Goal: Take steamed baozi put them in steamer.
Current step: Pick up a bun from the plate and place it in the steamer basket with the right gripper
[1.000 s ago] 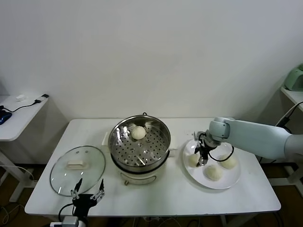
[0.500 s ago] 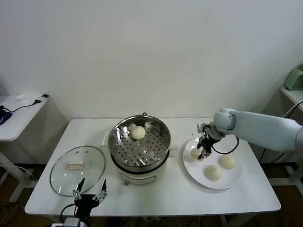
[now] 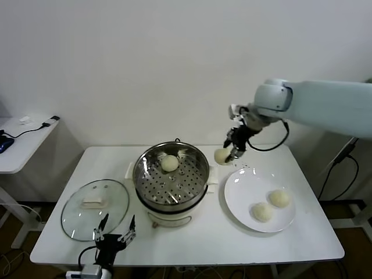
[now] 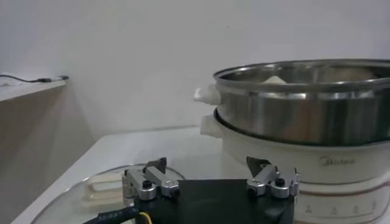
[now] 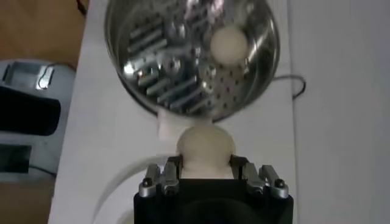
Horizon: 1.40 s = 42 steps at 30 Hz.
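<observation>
1. Above the surface [image 3: 308, 232], between plate [image 3: 232, 197] and steamer [image 3: 171, 171], the right gripper [image 3: 230, 152] has its fingers clenched on one baozi [image 3: 221, 156], held in the air.
2. Steamer lies to the robot's left of this bun; one bun [image 3: 170, 163] sits in its tray, toward the back.
3. Two buns [image 3: 279, 198] wait on the plate.
4. Left gripper [image 3: 115, 231], fingers released, is parked at the front edge near the glass lid [image 3: 75, 218]; the right arm is nearer the work.

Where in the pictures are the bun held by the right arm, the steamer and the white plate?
Held baozi [image 3: 222, 156]: head view, on its rounded side beside the gripper.
Steamer [image 3: 146, 167]: head view, on its steel rim at the left.
White plate [image 3: 239, 189]: head view, on a bare part near its rim.
</observation>
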### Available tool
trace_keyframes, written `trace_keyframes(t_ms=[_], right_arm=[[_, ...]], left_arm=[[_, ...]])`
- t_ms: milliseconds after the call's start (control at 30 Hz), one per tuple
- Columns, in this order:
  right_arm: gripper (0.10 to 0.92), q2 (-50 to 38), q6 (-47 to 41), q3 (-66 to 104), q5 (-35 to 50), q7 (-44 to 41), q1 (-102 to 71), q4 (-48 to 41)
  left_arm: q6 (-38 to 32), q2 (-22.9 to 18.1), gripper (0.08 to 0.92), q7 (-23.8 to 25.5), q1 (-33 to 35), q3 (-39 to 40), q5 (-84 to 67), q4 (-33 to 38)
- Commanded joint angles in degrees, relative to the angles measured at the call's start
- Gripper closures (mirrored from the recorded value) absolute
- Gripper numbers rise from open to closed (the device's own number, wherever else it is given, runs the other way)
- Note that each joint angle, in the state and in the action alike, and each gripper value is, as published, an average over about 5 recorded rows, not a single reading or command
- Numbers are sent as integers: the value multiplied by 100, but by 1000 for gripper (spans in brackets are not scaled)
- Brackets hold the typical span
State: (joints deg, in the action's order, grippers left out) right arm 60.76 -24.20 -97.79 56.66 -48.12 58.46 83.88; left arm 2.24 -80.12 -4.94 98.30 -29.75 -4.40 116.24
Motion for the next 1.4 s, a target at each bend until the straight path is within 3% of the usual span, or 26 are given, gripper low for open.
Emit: trace_keyframes(t_ms=[33,600,1067,1167,1400], right_arm=[[474,1556,-546,432,925,655,-165,105],[474,2793,-893,821,9,1240,-2295,-1926],[468,2923,-779,943,-201,1202,-2700,-2491],[426,2845,-758,1021,-127,1159,-2691,-2422],[240,2333,-454,1093,-148,673,-2135,-1994]], left_arm=[[-5,14,177,0,-20,64,-8,44],[-60,17,177,-69,-52,118,-44,-51],[-59,-64,177,-77,-48,161,-41,-87],[-66,-66,177,-81,-42,170,-35,-103],[-65,-80,177,-80,-14,213,2,-81]])
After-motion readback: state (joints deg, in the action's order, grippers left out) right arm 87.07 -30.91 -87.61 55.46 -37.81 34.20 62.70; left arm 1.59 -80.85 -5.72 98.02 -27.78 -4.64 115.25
